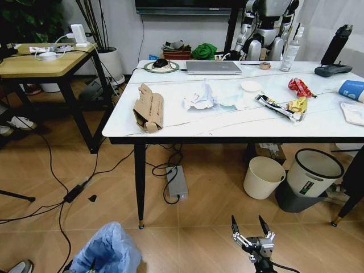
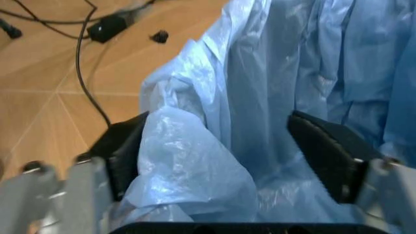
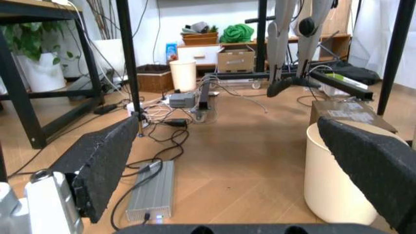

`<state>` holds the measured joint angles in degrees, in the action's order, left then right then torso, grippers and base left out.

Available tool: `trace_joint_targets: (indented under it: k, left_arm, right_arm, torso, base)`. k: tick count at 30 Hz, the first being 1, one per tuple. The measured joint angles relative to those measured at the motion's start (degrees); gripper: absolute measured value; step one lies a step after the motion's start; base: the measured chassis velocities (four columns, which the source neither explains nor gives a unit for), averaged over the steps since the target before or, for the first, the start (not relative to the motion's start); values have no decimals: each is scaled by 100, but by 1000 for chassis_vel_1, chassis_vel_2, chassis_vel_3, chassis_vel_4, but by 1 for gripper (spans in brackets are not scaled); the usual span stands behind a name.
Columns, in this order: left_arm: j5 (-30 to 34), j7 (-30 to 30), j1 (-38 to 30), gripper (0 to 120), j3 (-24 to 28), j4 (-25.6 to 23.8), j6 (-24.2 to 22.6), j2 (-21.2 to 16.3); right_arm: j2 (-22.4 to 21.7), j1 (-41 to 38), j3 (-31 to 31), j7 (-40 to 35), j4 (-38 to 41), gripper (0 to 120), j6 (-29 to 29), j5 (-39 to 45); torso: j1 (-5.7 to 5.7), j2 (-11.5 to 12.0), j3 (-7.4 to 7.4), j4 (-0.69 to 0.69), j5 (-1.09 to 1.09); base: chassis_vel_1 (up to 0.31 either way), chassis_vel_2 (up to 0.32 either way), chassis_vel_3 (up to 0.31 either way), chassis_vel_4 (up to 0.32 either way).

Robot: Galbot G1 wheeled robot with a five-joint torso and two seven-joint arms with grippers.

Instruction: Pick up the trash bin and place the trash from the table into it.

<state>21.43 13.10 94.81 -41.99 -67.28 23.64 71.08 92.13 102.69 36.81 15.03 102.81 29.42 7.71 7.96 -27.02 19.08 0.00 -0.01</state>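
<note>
The trash bin (image 1: 108, 247), lined with a crinkly light-blue bag (image 2: 273, 73), sits low at my left, in front of the table (image 1: 227, 122). My left gripper (image 2: 217, 118) is closing on the bag at the rim, with the plastic bunched between both pads. On the table lie torn cardboard (image 1: 149, 108), crumpled white paper (image 1: 200, 98), a red wrapper (image 1: 300, 86), a yellow wrapper (image 1: 297, 104), a black-silver wrapper (image 1: 273, 105), a flat white packet (image 1: 354, 112) and a blue-and-white cup (image 1: 351, 89). My right gripper (image 1: 247, 220) hangs open near the floor, holding nothing (image 3: 229, 123).
A laptop (image 1: 213, 67) and a black controller (image 1: 335, 54) lie at the table's far side. Under it stand a cream bucket (image 1: 263, 177), a grey-black bin (image 1: 314, 173) and a power brick (image 1: 177, 182) with cables. A wooden desk (image 1: 45, 60) stands at the left.
</note>
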Motion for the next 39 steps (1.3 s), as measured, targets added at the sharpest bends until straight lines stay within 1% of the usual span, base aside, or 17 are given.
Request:
trace_joint_targets:
  k: [5, 6, 11, 12, 14, 15, 16, 20, 23, 28, 30, 31, 32, 33, 34, 36, 39]
  left_arm:
    - [126, 33, 86, 55, -97, -85, -102, -66]
    - [126, 33, 86, 55, -97, -85, -102, -66]
    - [207, 62, 118, 36, -135, -166, -124, -92]
    - [214, 67, 119, 30, -138, -181, -131, -90]
    - [217, 72, 120, 27, -139, -190, -138, -85]
    - [218, 76, 122, 24, -139, -193, -141, -83]
    - [218, 91, 123, 16, -139, -195, -145, -80]
    - [219, 136, 112, 3, -141, -177, -147, -71]
    - [218, 169, 95, 0, -141, -141, -139, -62]
    - [213, 182, 111, 0, -127, -146, -51, -50]
    - [209, 200, 285, 0, -86, -373, 159, -63]
    - [234, 264, 395, 0, -72, -532, 276, -84]
    - [234, 264, 395, 0, -72, -532, 276, -84]
    - [309, 409, 519, 0, -63, -712, 378, -115]
    - [409, 580, 629, 0, -59, -880, 453, -138]
    - [508, 800, 778, 0, -52, -1127, 533, -162]
    - [551, 884, 853, 0, -55, -1262, 550, -169]
  right_arm:
    - [0, -4, -5, -4, 9, 100, -27, 0]
    - [0, -4, -5, -4, 9, 100, -27, 0]
    - [0, -5, -27, -5, 12, 100, -32, -4]
    - [0, -5, -34, -5, 16, 100, -34, -6]
    - [0, -4, -37, -5, 24, 100, -37, -9]
    - [0, -4, -38, -6, 28, 100, -39, -10]
    - [0, -2, -38, -6, 36, 100, -46, -11]
    - [0, 2, -37, -7, 48, 100, -58, -14]
    - [0, 4, -35, -7, 48, 100, -59, -15]
    - [0, 7, -29, -7, 29, 100, -59, -17]
    - [0, 6, -10, -7, 22, 100, -59, -17]
    - [0, 5, -2, -7, 22, 100, -59, -16]
    - [0, 5, -2, -7, 22, 100, -59, -16]
    - [0, 2, 2, -7, 22, 100, -59, -15]
    - [0, 0, 5, -8, 22, 100, -59, -15]
    - [0, -1, 3, -8, 22, 100, -59, -15]
    - [0, -1, 0, -9, 23, 100, -59, -16]
  torso:
    - [4, -10, 6, 0, 0]
    - [4, -10, 6, 0, 0]
    - [7, -18, 10, 0, 0]
    - [8, -20, 11, 0, 0]
    - [9, -21, 12, 0, 1]
    - [9, -21, 12, 0, 0]
    - [9, -22, 13, 0, 0]
    - [10, -26, 15, 0, 1]
    - [11, -28, 15, -1, 2]
    - [12, -30, 17, -1, 2]
    - [13, -31, 19, 0, -4]
    - [13, -31, 19, 0, -3]
    - [13, -31, 19, 0, -3]
    - [13, -32, 19, 0, 4]
    - [13, -32, 19, 1, 3]
    - [14, -33, 20, 1, 0]
    - [14, -34, 20, 0, 0]
  base:
    - [0, 0, 0, 0]
    - [0, 0, 0, 0]
    - [0, 0, 0, 0]
    - [0, 0, 0, 0]
    - [0, 0, 0, 0]
    - [0, 0, 0, 0]
    - [0, 0, 0, 0]
    - [0, 0, 0, 0]
    - [0, 0, 0, 0]
    - [0, 0, 0, 0]
    - [0, 0, 0, 0]
    - [0, 0, 0, 0]
    - [0, 0, 0, 0]
    - [0, 0, 0, 0]
    - [0, 0, 0, 0]
    - [0, 0, 0, 0]
    - [0, 0, 0, 0]
